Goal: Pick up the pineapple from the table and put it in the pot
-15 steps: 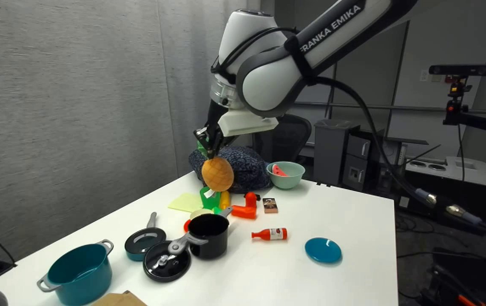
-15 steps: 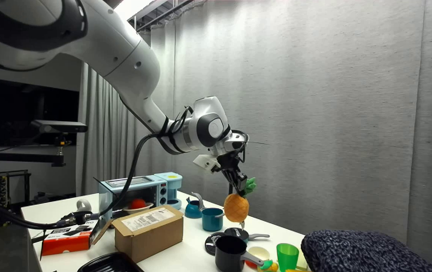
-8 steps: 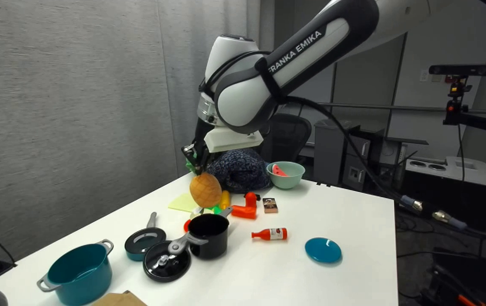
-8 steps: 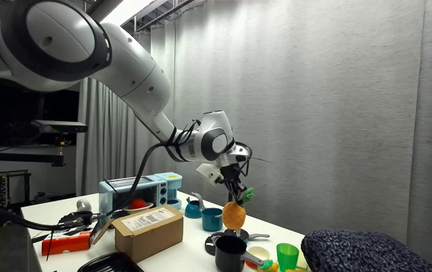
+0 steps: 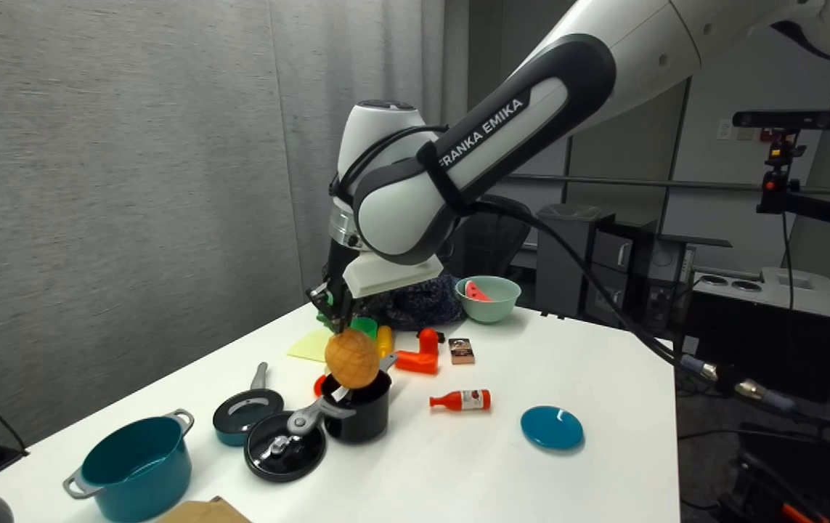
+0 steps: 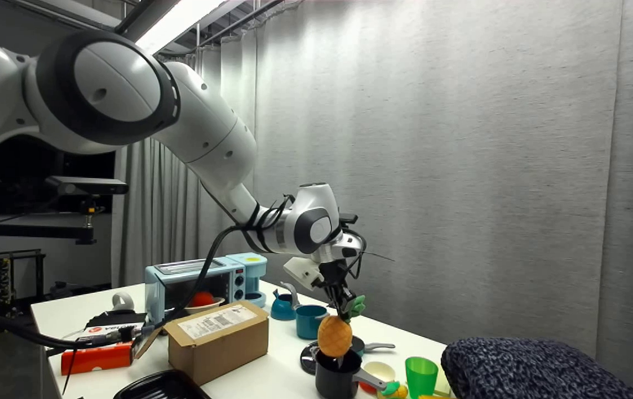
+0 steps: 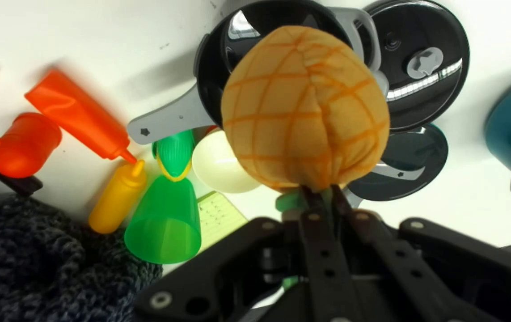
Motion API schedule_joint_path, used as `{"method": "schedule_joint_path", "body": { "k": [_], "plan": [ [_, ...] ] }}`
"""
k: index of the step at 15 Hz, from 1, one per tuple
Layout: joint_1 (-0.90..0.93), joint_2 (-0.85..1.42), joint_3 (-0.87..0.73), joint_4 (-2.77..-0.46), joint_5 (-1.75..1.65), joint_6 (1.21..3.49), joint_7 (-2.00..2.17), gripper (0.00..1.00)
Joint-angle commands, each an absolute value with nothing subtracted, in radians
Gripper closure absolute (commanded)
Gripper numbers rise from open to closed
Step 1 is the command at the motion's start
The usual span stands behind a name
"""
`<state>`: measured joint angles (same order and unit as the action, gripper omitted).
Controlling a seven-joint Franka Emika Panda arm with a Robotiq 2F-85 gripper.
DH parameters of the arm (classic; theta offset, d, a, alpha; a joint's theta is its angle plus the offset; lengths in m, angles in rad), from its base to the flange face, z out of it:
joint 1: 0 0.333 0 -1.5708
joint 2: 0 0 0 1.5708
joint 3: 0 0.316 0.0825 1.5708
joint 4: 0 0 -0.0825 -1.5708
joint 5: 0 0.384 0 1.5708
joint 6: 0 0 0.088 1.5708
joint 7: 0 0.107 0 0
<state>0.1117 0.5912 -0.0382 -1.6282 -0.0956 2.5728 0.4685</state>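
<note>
The pineapple, a soft orange-yellow fruit with green leaves, shows in both exterior views [image 5: 352, 359] [image 6: 334, 336] and in the wrist view [image 7: 304, 107]. My gripper [image 5: 338, 327] is shut on its top, by the leaves, as the wrist view [image 7: 324, 192] shows. The pineapple hangs at the mouth of the small black pot [image 5: 360, 421], its lower end overlapping the rim in both exterior views. The pot [image 6: 337, 382] stands upright on the white table [image 5: 531, 479]. In the wrist view the pineapple covers part of the pot [image 7: 210, 80].
A black lid [image 5: 285, 447], a small pan [image 5: 247, 414] and a teal pot [image 5: 139, 465] lie beside the black pot. A green cup [image 6: 421, 377], a cream bowl [image 7: 221, 163], bottles and a dark cushion [image 6: 532, 368] are near. A cardboard box [image 6: 219, 341] stands to the left of the pot in exterior view 2.
My gripper has come down with the pineapple, from well above the table to the mouth of the black pot. The pot and the other things have stayed in place.
</note>
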Motion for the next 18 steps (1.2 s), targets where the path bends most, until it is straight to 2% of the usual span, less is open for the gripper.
{"method": "schedule_joint_path", "body": {
  "k": [1, 2, 9, 11, 14, 18],
  "plan": [
    [0.134, 0.597, -0.06, -1.609, -0.076, 2.526, 0.447, 0.68],
    [0.137, 0.59, -0.064, -1.617, -0.08, 2.523, 0.451, 0.68],
    [0.169, 0.474, -0.093, -1.684, -0.125, 2.566, 0.455, 0.14],
    [0.178, 0.42, -0.088, -1.708, -0.14, 2.56, 0.447, 0.01],
    [0.18, 0.31, -0.058, -1.77, -0.131, 2.479, 0.416, 0.0],
    [0.168, 0.206, 0.015, -1.8, -0.083, 2.155, 0.343, 0.0]
  ]
}}
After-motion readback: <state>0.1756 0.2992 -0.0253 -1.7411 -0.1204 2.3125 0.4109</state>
